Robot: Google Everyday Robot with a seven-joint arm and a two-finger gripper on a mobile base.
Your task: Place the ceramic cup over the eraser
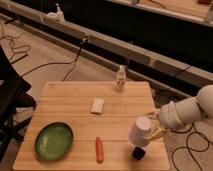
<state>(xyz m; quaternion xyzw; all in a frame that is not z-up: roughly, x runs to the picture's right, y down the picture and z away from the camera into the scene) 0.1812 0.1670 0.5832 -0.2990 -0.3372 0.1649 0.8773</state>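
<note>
Taking the eraser as the landmark and reading from the far left, a round green plate lies flat on the wooden tabletop, well to the left of the eraser near the tabletop's front left corner. Between plate and eraser lies a slim orange-red carrot-like stick, pointing front to back. Farther back and left of the eraser, a flat white rectangular block rests near the middle of the tabletop. Behind the eraser, at the tabletop's far edge, stands a small white bottle with a narrow neck. The eraser itself is a small black chunky block close to the front edge; its upper part is overlapped by the ceramic cup, but most of its top face can be seen. The cup is plain white, tapered and handleless, tilted with one end turned up and left, and it hangs above the eraser in the picture, whether touching it or not cannot be told. The pincer holds the cup from the right, one pale finger showing along the cup's side and the other partly showing behind it. To the right of the eraser, the white arm runs off the picture's right edge.
</note>
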